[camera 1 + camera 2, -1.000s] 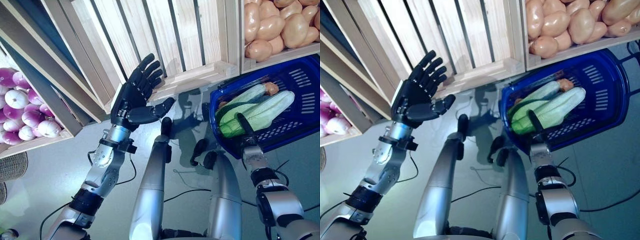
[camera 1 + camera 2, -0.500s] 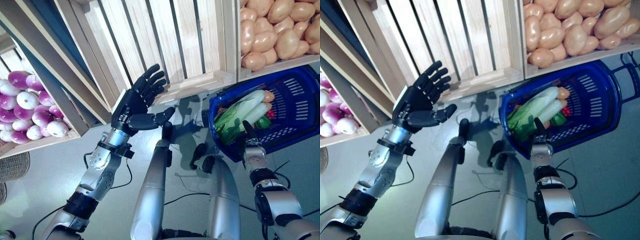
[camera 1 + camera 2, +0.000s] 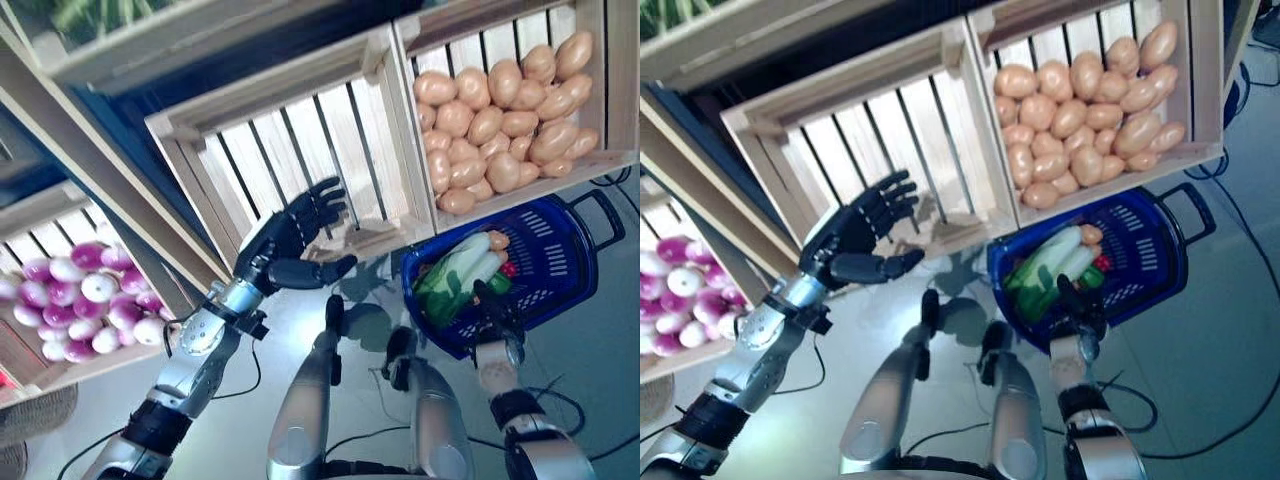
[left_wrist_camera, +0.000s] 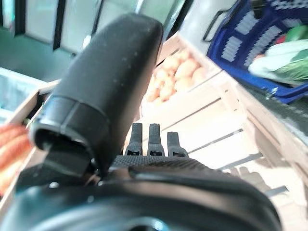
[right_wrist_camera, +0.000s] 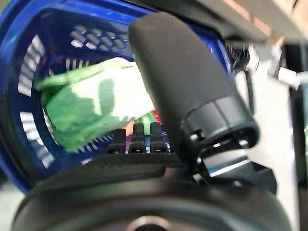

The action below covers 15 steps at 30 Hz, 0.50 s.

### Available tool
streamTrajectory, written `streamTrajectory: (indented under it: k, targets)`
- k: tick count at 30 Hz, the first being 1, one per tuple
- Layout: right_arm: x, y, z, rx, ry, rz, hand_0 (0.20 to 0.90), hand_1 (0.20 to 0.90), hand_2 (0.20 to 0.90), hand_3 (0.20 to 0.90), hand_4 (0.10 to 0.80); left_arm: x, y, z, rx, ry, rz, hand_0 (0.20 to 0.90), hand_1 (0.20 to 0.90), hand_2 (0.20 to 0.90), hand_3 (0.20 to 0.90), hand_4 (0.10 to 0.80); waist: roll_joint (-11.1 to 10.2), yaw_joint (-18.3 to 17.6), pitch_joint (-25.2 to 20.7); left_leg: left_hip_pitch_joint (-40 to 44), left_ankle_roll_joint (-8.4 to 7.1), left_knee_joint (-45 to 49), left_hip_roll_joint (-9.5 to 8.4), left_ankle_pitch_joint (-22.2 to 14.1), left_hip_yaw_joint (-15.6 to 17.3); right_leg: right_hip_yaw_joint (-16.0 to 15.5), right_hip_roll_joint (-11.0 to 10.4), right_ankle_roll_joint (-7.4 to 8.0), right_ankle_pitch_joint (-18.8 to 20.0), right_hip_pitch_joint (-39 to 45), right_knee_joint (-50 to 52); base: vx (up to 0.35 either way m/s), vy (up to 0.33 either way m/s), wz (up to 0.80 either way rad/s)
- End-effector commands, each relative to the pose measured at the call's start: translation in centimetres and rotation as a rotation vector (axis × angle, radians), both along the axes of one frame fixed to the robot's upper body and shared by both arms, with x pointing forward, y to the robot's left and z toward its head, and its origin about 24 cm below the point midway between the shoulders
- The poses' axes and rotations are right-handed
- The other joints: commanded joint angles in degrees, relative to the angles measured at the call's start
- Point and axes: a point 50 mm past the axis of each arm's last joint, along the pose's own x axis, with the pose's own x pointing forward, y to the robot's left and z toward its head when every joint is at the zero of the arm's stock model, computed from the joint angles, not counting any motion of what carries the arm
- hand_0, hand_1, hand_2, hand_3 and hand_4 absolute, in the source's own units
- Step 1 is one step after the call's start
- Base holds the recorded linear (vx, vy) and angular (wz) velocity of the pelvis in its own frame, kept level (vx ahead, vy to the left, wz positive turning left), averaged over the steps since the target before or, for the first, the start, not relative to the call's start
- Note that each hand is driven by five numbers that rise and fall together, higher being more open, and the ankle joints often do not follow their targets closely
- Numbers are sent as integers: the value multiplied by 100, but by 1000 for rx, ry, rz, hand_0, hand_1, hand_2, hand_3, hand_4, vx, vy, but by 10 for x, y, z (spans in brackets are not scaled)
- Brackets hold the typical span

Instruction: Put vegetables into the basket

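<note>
Eye views: the left hand (image 3: 285, 245), fingers spread and empty, hovers before an empty crate (image 3: 300, 150); it should reach on to the potatoes (image 3: 500, 120). Right wrist view: the right hand (image 5: 144, 144) hovers open at the basket (image 5: 29, 72) rim, greens (image 5: 96, 106) inside.

The empty slatted crate (image 3: 300, 150) at the centre of the frame offers the widest free room; the left hand (image 3: 285, 240), fingers spread, hovers just before its low front lip (image 3: 375, 238). To its right, a wooden divider wall (image 3: 405, 120) shuts it off from the crate piled with potatoes (image 3: 500, 130). Below that crate, the blue basket (image 3: 560, 270) is tucked close under the front board, and leafy greens (image 3: 450, 280) fill its near half; the far half by the handle looks open, though it is hard to tell. The right hand (image 3: 495, 310) hovers open at the basket's near rim. At lower left, purple onions (image 3: 85, 305) fill their bin.
</note>
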Motion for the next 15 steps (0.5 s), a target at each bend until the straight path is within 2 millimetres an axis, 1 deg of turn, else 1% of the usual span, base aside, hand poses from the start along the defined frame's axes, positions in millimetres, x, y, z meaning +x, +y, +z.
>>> streamTrajectory:
  k: [1,2,3,4,5,6,8,9,11,12,15]
  targets:
    - [-23,-7,-4,-295,87,248,900,900,900,900,800,-14,-7,-10,77,-12,-59,900,900,900,900,800,-69,-280,-970,378,-258,-241,81,-341,151,147,71,77,1271,638,-1705,77,114,-15]
    - [-26,-6,-6,-304,101,270,900,900,900,900,800,-15,-6,-14,91,10,-57,900,900,900,900,800,-77,-306,-1027,409,-255,-282,89,-329,164,156,74,89,1302,663,-1761,97,131,-17]
    - [-35,-3,-15,-322,142,350,900,900,900,900,800,-17,-3,-26,114,57,-56,900,900,900,900,800,-106,-369,-1129,558,-252,-343,105,-345,233,176,66,119,1339,776,-1873,145,136,-13]
    - [-49,-2,-26,-383,215,468,900,900,900,900,800,-25,1,-49,180,136,-48,900,900,900,900,800,-148,-460,-1282,824,-243,-417,120,-404,288,228,74,164,1349,996,-1985,154,135,-12]
    - [-52,-1,-29,-392,235,503,900,900,900,900,800,-26,2,-54,199,151,-44,900,900,900,900,800,-153,-478,-1331,852,-243,-438,130,-400,305,233,82,171,1365,1018,-2013,195,165,-13]
    - [-63,3,-38,-400,293,603,900,900,900,900,800,-33,6,-72,226,228,-48,900,900,900,900,800,-182,-545,-1489,1075,-244,-556,147,-438,365,284,98,207,1374,1209,-2155,118,98,-12]
    - [-71,4,-44,-388,327,651,900,900,900,900,800,-36,8,-81,243,267,-40,900,900,900,900,800,-196,-568,-1568,1194,-238,-619,150,-463,382,298,107,223,1370,1307,-2214,126,97,-18]
    - [-83,8,-55,-376,378,735,900,900,900,900,800,-42,10,-96,286,310,-43,900,900,900,900,800,-219,-597,-1693,1370,-219,-706,147,-501,401,335,124,254,1367,1455,-2292,141,99,-18]
    - [-93,10,-63,-394,428,818,900,900,900,900,800,-47,13,-109,325,351,-37,900,900,900,900,800,-236,-620,-1786,1471,-216,-716,151,-548,421,337,116,266,1348,1539,-2309,125,86,-11]
    - [-104,14,-73,-401,507,907,900,900,900,900,800,-51,16,-124,358,411,-25,900,900,900,900,800,-263,-649,-1895,1620,-196,-729,153,-606,449,358,109,296,1346,1652,-2347,114,87,-8]
    - [-131,18,-91,-336,645,992,900,900,900,900,800,-60,23,-149,392,535,19,900,900,900,900,800,-302,-679,-2062,1869,-172,-759,165,-711,520,339,90,327,1327,1852,-2409,110,78,-9]
